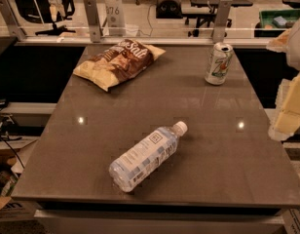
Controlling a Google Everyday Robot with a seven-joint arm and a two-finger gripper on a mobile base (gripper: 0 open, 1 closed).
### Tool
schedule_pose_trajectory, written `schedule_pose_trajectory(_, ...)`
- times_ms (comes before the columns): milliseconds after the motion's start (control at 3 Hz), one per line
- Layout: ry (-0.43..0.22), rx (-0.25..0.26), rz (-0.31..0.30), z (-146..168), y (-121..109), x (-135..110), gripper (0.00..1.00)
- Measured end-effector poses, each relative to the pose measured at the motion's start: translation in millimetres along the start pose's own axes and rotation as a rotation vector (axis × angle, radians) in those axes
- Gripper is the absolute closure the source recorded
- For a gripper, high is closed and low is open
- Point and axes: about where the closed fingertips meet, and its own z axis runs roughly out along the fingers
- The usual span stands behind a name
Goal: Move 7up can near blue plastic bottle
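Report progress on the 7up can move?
Nothing done yet. The silver-and-green aluminium 7up can stands upright far right, apart from the clear blue-labelled plastic bottle lying near the front. The hand is at the view's right edge, off the can. Grasp and move remain.

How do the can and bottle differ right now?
Pose: the can stands upright; the bottle lies on its side.
Place: the can is far right on the table; the bottle is near the front, about mid-width.
Look: the can is opaque, whitish with green lettering; the bottle is clear with a pale checkered label and white cap.
Size: the bottle is longer than the can.
Shared: both rest loose on the table, apart. The claw is off the right edge, touching neither.
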Motion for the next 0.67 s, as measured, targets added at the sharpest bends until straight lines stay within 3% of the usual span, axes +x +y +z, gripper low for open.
schedule_pose_trajectory(333, 0.0, 0.003, 0.001, 0, 0, 0, 0.0)
schedule_pose_trajectory(667, -0.013, 0.016, 0.04, 10, -18, -1, 0.0)
